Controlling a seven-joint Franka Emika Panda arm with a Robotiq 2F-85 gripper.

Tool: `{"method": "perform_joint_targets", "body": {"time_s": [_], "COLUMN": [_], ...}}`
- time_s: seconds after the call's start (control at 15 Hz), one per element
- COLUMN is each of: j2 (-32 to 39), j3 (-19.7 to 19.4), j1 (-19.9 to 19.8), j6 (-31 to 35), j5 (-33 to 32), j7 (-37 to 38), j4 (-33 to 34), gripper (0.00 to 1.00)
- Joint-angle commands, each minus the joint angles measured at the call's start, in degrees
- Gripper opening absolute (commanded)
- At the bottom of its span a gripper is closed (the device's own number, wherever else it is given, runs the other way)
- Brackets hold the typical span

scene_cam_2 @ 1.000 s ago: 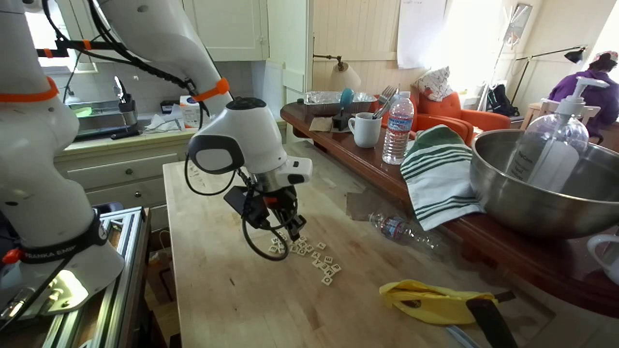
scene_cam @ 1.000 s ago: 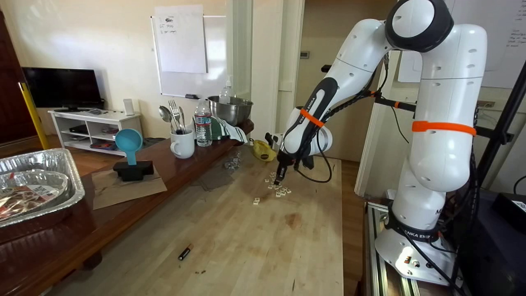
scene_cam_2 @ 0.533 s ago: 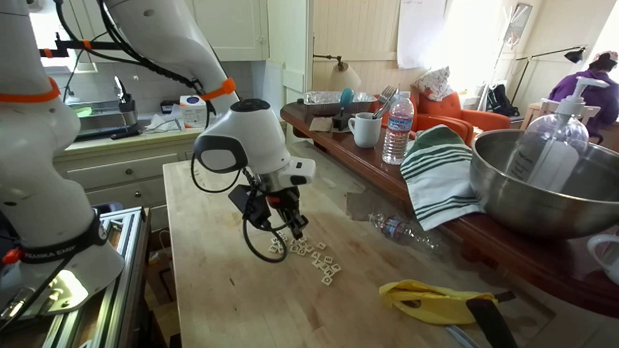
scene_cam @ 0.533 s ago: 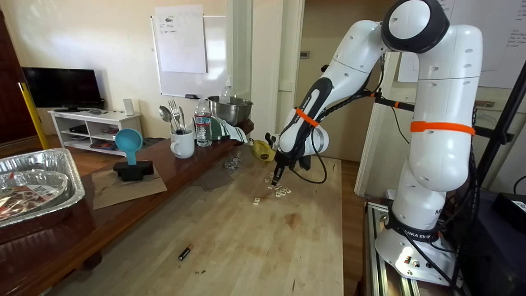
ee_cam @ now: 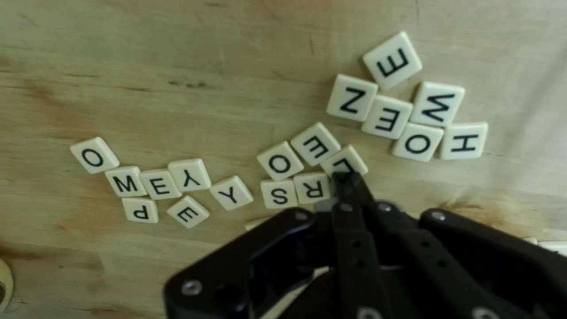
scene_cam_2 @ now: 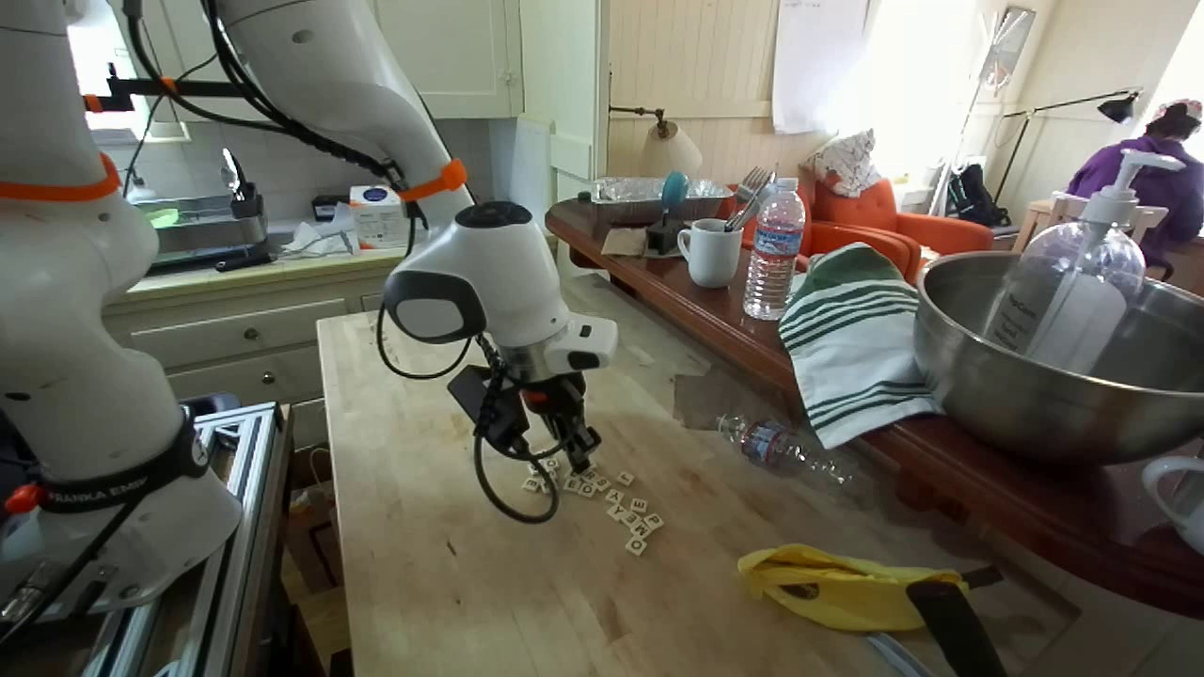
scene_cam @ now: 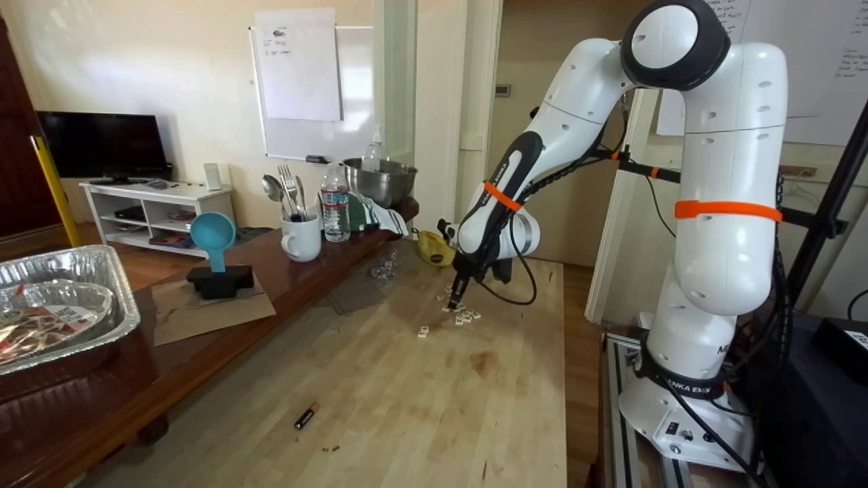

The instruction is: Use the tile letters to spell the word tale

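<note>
1. Lying just ahead of the clenched claw [ee_cam: 348, 178] in the wrist view, one letter tile [ee_cam: 345, 157] seems to read L, its near edge hidden; contact is unclear.
2. More letter tiles [ee_cam: 280, 165] spread to both sides on the worktop [ee_cam: 177, 110].
3. They look cream, small, square, black-lettered, turned various ways.

The tiles [ee_cam: 280, 161] are cream with black lettering, the towel [scene_cam_2: 858, 346] white striped green.
</note>
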Motion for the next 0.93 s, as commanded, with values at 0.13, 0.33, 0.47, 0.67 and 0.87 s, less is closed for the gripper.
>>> {"method": "perform_joint_targets", "body": {"time_s": [0.13, 0.33, 0.47, 0.67, 0.87], "j2": [1.25, 1.46, 1.61, 2.0, 2.34], "j3": [2.48, 3.06, 3.11, 2.15, 1.34], "j1": [-1.67, -0.71, -0.03, 1.56, 3.03], "j6": [-0.39, -0.24, 0.15, 0.68, 1.03], "j5": [2.12, 2.78, 2.81, 2.6, 2.55], "j7": [-1.45, 0.37, 1.88, 6.88, 13.34], "j4": [0.27, 0.12, 0.32, 0.69, 1.02], "gripper": [0.0, 0.0, 0.0, 0.0, 0.0]}}
